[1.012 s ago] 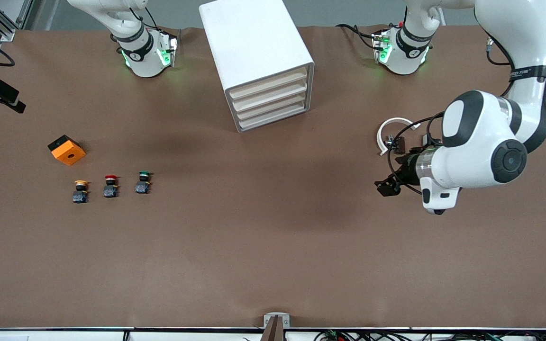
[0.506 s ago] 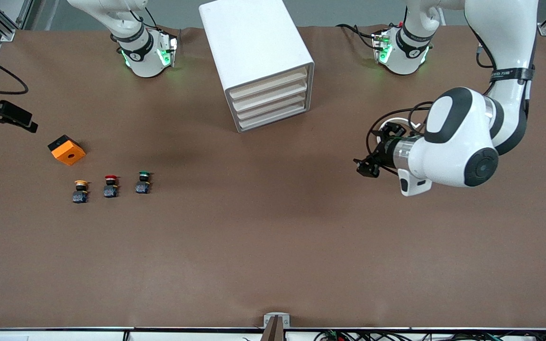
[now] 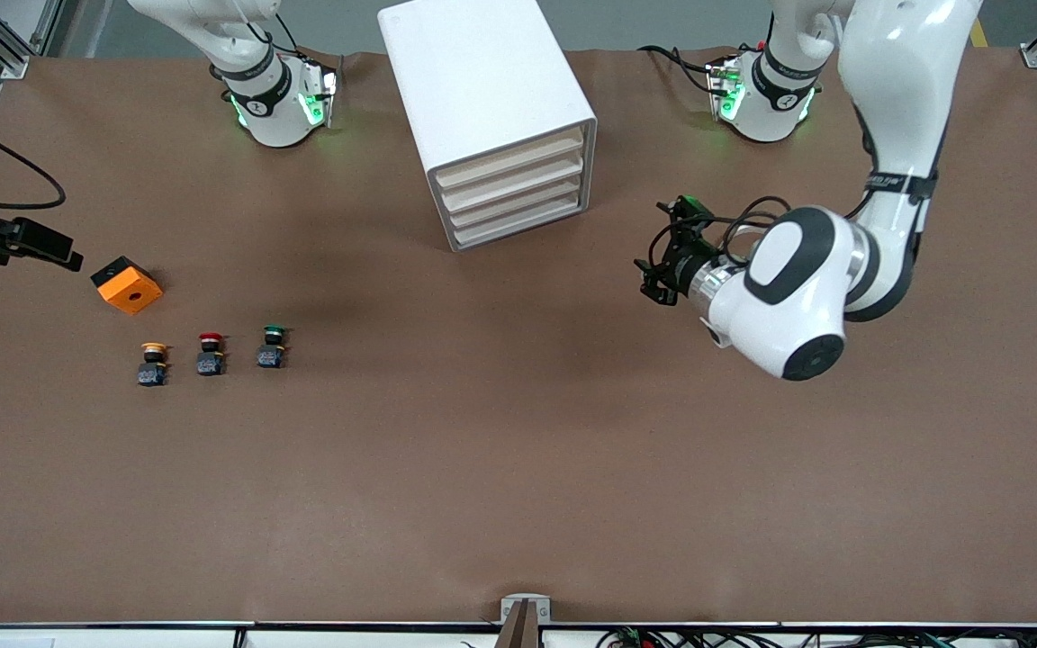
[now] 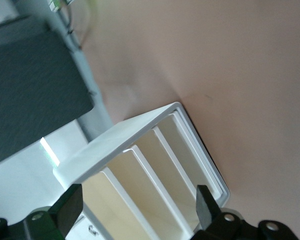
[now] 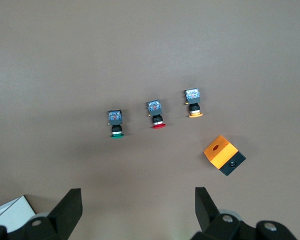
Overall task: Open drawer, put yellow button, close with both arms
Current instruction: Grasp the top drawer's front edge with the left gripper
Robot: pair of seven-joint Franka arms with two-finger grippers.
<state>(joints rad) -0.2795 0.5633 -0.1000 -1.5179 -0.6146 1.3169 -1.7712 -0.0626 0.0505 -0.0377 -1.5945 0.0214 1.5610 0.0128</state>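
The white cabinet (image 3: 482,85) stands at the robots' edge of the table with all four tray drawers shut. The drawer (image 3: 511,155) is the uppermost one, seen also in the left wrist view (image 4: 102,212). My left gripper (image 3: 655,261) (image 4: 137,200) hangs open over bare table toward the left arm's end, facing the drawer fronts and apart from them. The yellow button (image 3: 153,362) (image 5: 194,105) stands in a row with a red-capped button (image 3: 210,353) and a green-capped button (image 3: 272,347). My right gripper (image 3: 55,250) (image 5: 136,200) is open and holds nothing, over the table edge beside an orange box (image 3: 127,285).
The orange and black box (image 5: 224,154) lies farther from the front camera than the yellow button, toward the right arm's end. Both arm bases (image 3: 275,99) (image 3: 761,94) flank the cabinet. A small metal bracket (image 3: 526,612) sits at the table's front edge.
The left arm has swung its open gripper across the table toward the cabinet's drawer fronts. The right gripper has come in from the table's end toward the orange box.
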